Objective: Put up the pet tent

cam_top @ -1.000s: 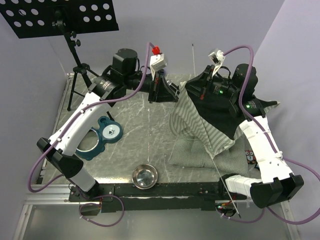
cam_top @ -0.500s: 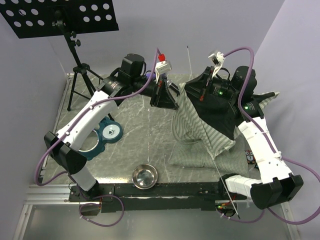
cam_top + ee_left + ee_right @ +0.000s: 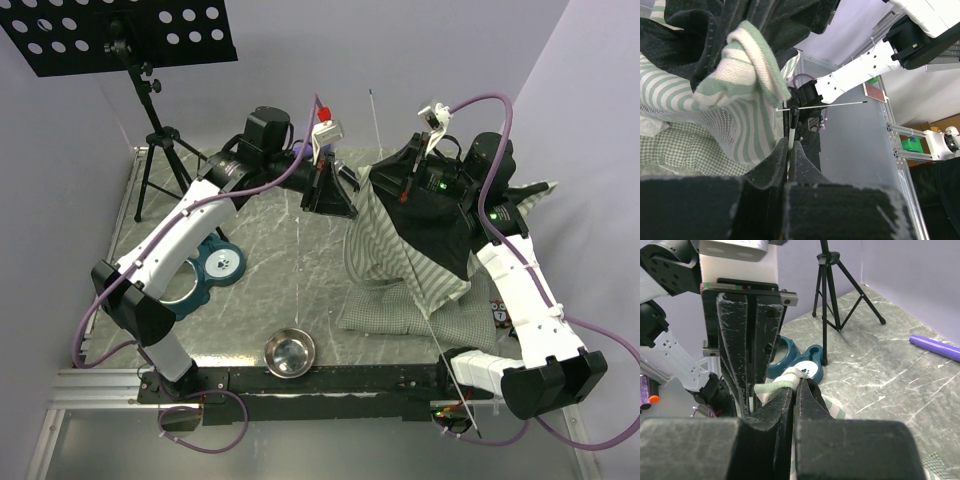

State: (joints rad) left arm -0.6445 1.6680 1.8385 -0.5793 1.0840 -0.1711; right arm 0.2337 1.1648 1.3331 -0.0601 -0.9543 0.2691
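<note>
Tent of green-and-white striped fabric (image 3: 385, 235) hangs bunched over grey-green checked mat (image 3: 390, 305), worktop (image 3: 280, 260) right. Left fingers (image 3: 767, 165) pinch thin white pole (image 3: 790, 139), right fingers (image 3: 815, 400) pinch striped hem (image 3: 777, 382). Keep hem taut, feed pole slowly.

Marbled grey table (image 3: 290, 290), walled in pale purple.
Far left: black tripod stand (image 3: 150, 165) carrying a perforated black tray (image 3: 120, 30).
Left of centre: teal double bowl holder (image 3: 198, 290), one white insert visible.
Near edge: steel bowl (image 3: 289, 352), upright.
Purple pen (image 3: 935, 347) lies flat on the table.
</note>
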